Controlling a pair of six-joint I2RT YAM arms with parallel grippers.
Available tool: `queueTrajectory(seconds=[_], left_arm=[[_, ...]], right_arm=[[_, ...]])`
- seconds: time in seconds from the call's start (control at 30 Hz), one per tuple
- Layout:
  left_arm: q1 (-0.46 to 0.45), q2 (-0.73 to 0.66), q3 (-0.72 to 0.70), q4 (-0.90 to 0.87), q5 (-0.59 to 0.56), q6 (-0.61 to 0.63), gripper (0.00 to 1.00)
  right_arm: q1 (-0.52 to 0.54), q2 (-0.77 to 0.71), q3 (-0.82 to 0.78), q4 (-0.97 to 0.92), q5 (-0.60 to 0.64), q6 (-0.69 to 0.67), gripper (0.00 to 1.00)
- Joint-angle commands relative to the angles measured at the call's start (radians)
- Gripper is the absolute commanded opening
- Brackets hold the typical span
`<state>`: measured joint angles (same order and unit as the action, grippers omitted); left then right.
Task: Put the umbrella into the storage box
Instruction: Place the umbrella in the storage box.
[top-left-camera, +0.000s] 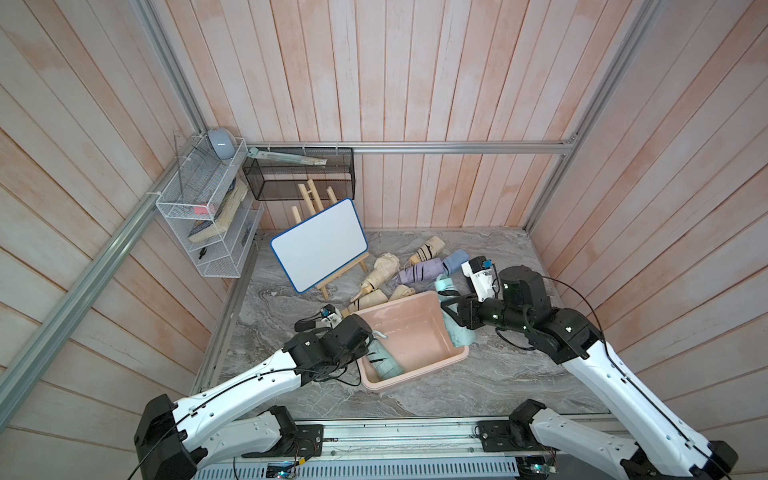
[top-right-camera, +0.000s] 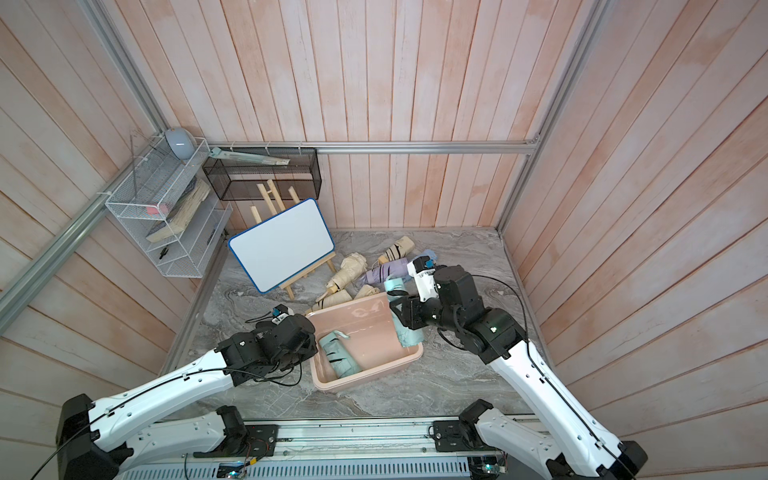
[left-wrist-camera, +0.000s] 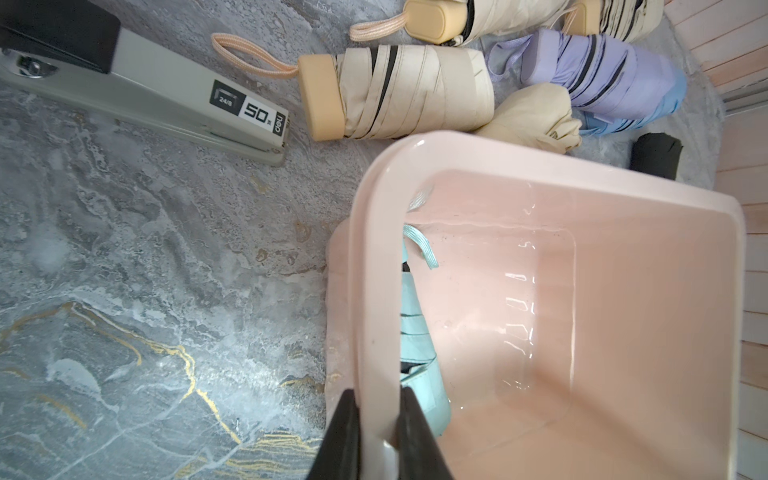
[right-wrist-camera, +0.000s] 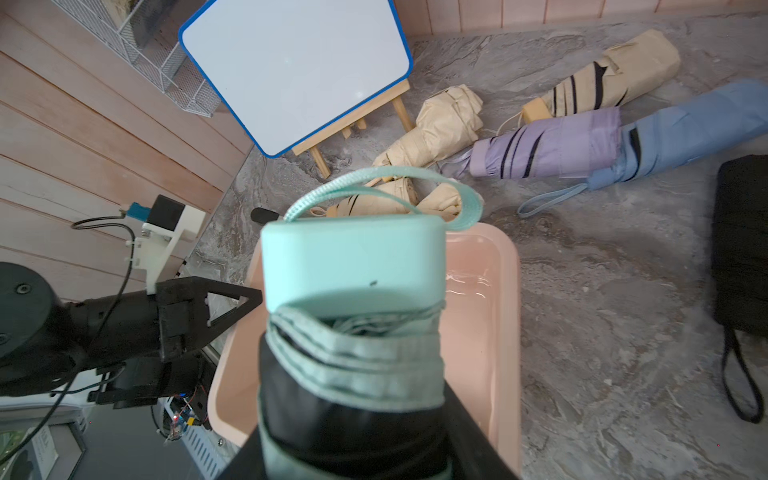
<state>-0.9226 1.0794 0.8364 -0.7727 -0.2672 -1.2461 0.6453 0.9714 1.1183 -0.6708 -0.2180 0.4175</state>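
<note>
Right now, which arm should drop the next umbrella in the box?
Right. The right end effector holds the mint umbrella over the box; the left end effector grips its rim.

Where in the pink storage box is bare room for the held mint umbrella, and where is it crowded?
Bare: the storage box floor between the lying mint umbrella and the wall by the held mint umbrella; the marble table before the box. Crowded: behind it, beige umbrellas and a lilac umbrella.

glossy plastic storage box (top-left-camera: 415, 336); cloth umbrella (top-left-camera: 460, 336); wooden easel (top-left-camera: 308, 198).
</note>
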Motion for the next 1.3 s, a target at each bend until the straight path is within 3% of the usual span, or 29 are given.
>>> queueTrajectory(seconds=[0.0, 0.13, 0.33, 0.47, 0.7, 0.93, 1.27], left_arm=[[-0.01, 0.013, 0.027, 0.058, 0.011, -0.032, 0.08], [-0.012, 0.013, 0.017, 0.086, 0.017, -0.031, 0.2], [-0.014, -0.007, 0.012, 0.086, 0.007, -0.044, 0.57], [-0.012, -0.042, 0.006, 0.074, -0.013, -0.054, 0.67], [-0.011, -0.077, -0.003, 0.045, -0.031, -0.065, 0.68], [-0.006, -0.097, -0.01, 0.032, -0.017, -0.07, 0.57], [0.005, -0.105, -0.05, 0.059, 0.032, -0.066, 0.42]], right_arm=[[0.087, 0.026, -0.002, 0.13, 0.069, 0.115, 0.04], [0.168, 0.076, -0.024, 0.212, 0.099, 0.141, 0.04], [0.253, 0.149, -0.074, 0.322, 0.152, 0.145, 0.04], [0.296, 0.183, -0.125, 0.367, 0.198, 0.118, 0.04], [0.351, 0.238, -0.246, 0.495, 0.257, 0.063, 0.03], [0.361, 0.279, -0.346, 0.613, 0.28, 0.099, 0.03], [0.378, 0.406, -0.345, 0.642, 0.38, 0.156, 0.03]])
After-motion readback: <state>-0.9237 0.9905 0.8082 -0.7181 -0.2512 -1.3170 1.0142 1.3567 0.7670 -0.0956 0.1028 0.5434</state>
